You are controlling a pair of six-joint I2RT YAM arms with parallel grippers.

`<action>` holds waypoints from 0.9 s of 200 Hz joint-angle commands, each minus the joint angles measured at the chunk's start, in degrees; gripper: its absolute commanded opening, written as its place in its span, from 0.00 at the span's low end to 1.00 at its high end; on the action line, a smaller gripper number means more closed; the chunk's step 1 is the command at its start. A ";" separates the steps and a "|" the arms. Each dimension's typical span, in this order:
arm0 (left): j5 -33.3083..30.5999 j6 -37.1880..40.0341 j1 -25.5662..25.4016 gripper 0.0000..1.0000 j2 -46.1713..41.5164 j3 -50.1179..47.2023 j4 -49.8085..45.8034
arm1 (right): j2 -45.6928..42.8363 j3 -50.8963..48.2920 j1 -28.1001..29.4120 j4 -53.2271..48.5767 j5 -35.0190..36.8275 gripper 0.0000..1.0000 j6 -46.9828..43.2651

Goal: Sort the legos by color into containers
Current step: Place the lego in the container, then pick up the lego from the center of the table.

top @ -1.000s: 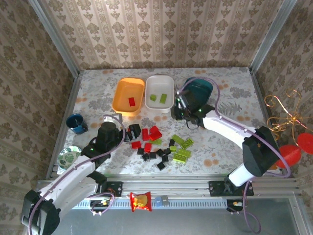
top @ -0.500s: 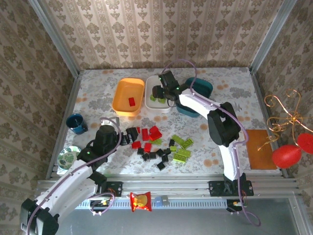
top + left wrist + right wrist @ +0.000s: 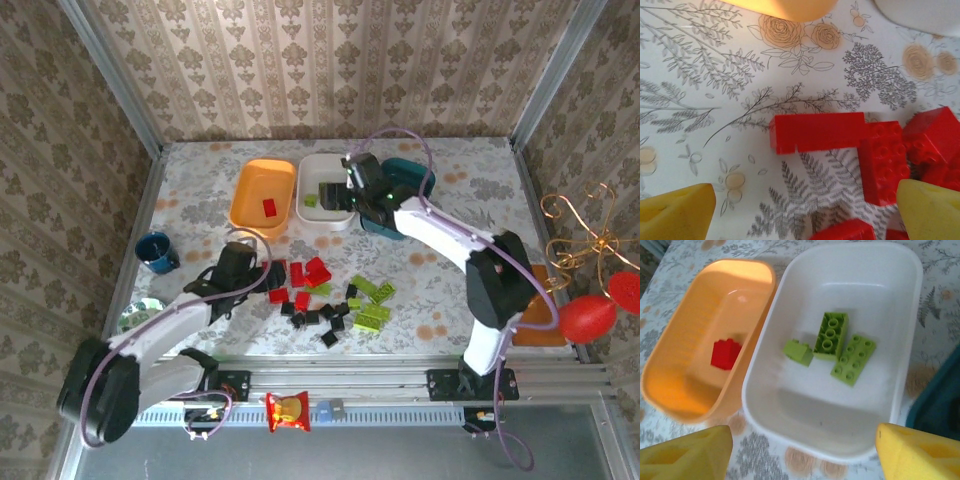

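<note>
We are holding the right gripper [image 3: 805,450] apart and empty over the white tray [image 3: 905,340] with three lime bricks [image 3: 830,334]; the left gripper [image 3: 805,212], also apart, is framing red bricks [image 3: 817,131] to grab.

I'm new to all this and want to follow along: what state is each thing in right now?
orange tray: holds one red brick.
white tray: holds three lime green bricks.
teal tray: contents hidden.
loose bricks: unsorted on the table.
left gripper: open, above red bricks.
right gripper: open, empty, above the white tray.
</note>
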 commanded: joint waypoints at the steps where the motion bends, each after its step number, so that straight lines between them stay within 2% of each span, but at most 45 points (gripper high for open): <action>1: -0.15 4.07 0.68 0.94 6.51 4.28 5.99 | -5.83 -6.07 0.22 4.36 -1.14 0.77 1.89; 54: -2.63 5.90 1.00 0.91 14.68 7.62 8.15 | -15.73 -17.09 0.64 6.11 -0.39 0.77 2.99; 118: -3.16 5.64 1.01 0.87 18.62 8.01 6.60 | -19.39 -21.57 0.66 7.10 0.87 0.78 4.19; 180: -1.96 5.10 1.02 0.68 18.52 6.64 8.16 | -19.52 -22.02 0.66 6.59 1.70 0.78 4.32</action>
